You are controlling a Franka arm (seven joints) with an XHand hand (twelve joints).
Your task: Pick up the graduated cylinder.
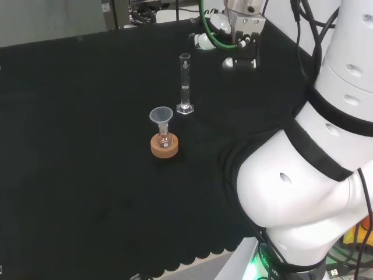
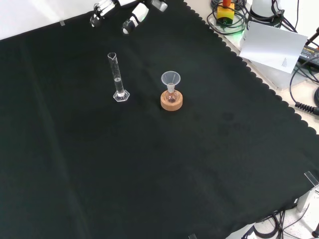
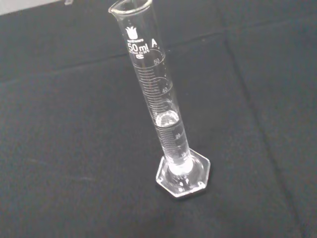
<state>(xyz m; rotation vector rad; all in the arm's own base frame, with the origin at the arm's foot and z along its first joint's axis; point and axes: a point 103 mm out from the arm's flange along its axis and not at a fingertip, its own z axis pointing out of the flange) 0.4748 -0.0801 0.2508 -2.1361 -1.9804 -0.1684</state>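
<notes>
Black cloth [image 2: 149, 164] is spread over the bench, and on it the graduated cylinder [image 1: 185, 84] is seen standing upright on its hexagonal foot, partly filled with clear liquid, just beside a small flask [image 1: 164, 140] that is set in a cork ring [image 1: 164, 146] and topped with a funnel [image 1: 161, 115]. The hand [image 2: 130, 15] is seen well apart from the cylinder, at the top edge of the front view, with nothing held in it, though how far its fingers are spread cannot be told. The approach is judged to be the step in hand, and a grasp is called for next in which the tube is enclosed without the liquid being tipped out or the funnel nearby being knocked.
</notes>
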